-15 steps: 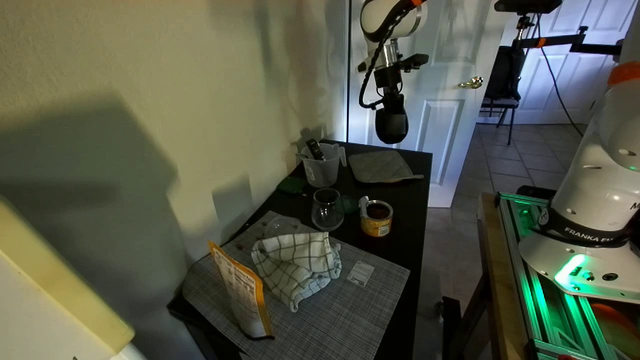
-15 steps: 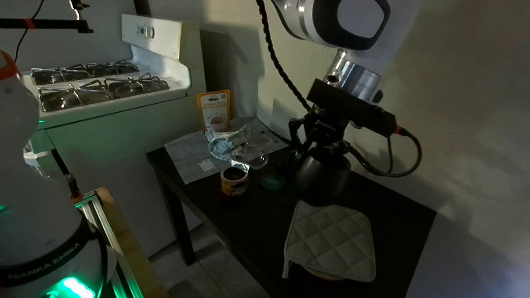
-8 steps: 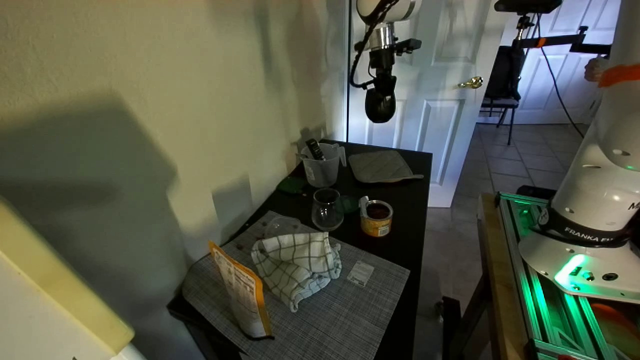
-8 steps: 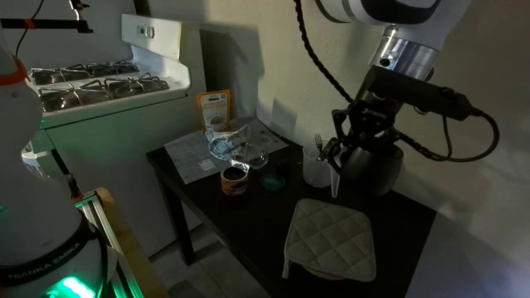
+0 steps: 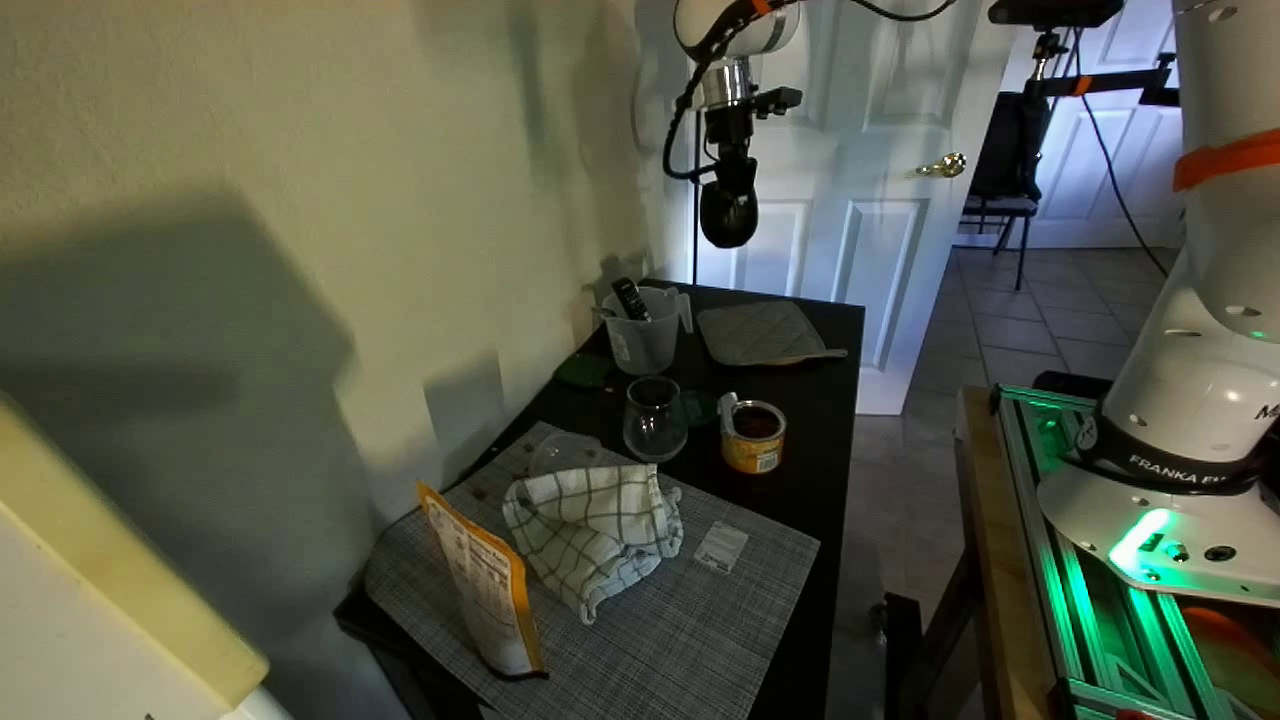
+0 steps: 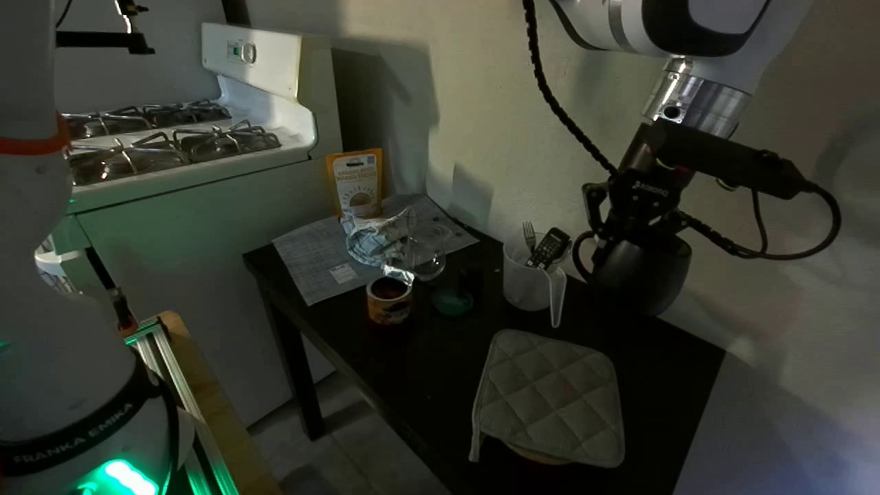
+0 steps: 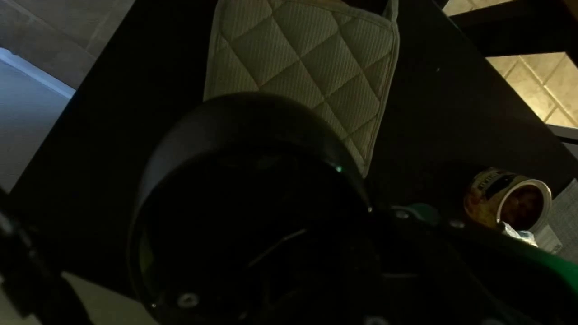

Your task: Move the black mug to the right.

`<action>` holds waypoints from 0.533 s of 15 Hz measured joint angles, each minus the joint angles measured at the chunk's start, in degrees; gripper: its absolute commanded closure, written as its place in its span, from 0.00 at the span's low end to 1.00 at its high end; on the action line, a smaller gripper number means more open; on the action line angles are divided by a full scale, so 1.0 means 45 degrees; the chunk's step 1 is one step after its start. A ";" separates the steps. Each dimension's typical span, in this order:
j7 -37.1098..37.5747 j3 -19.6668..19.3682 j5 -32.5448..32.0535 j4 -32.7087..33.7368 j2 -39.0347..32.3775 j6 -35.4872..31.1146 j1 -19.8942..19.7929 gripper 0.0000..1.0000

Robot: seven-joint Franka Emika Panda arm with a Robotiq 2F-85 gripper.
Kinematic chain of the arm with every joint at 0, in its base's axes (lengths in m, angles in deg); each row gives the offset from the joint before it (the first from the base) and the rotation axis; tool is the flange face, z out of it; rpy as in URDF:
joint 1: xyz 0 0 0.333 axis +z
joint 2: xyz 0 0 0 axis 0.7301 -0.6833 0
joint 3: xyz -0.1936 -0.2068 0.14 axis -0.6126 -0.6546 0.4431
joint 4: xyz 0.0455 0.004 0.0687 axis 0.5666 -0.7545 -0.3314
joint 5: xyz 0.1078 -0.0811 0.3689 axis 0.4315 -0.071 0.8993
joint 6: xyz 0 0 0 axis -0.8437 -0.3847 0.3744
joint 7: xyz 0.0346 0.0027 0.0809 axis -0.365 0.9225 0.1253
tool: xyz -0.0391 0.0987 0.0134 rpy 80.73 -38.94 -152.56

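Observation:
The black mug is up in the air in both exterior views, held above the dark table. It also shows in an exterior view against the white door. My gripper is shut on the mug at its rim, with the mug hanging below the fingers and its handle beside the clear jug. In the wrist view the mug fills the middle, and I look into its dark opening. The fingers there are too dark to make out clearly.
A clear jug with a fork and a remote stands by the wall. A quilted pot holder lies on the table. An open can, a stemless-looking glass, a checked towel and a pouch stand farther along.
My gripper has carried the mug toward the wall and higher, away from the can. The jug, earlier hidden behind the arm in an exterior view, now shows.

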 measured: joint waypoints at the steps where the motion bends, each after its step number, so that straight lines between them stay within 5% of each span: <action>1: -0.0031 0.0000 0.0011 0.0052 -0.0035 0.0013 -0.0024 0.97; 8: -0.0572 0.0272 -0.0100 0.0779 -0.1459 -0.1432 -0.0325 0.97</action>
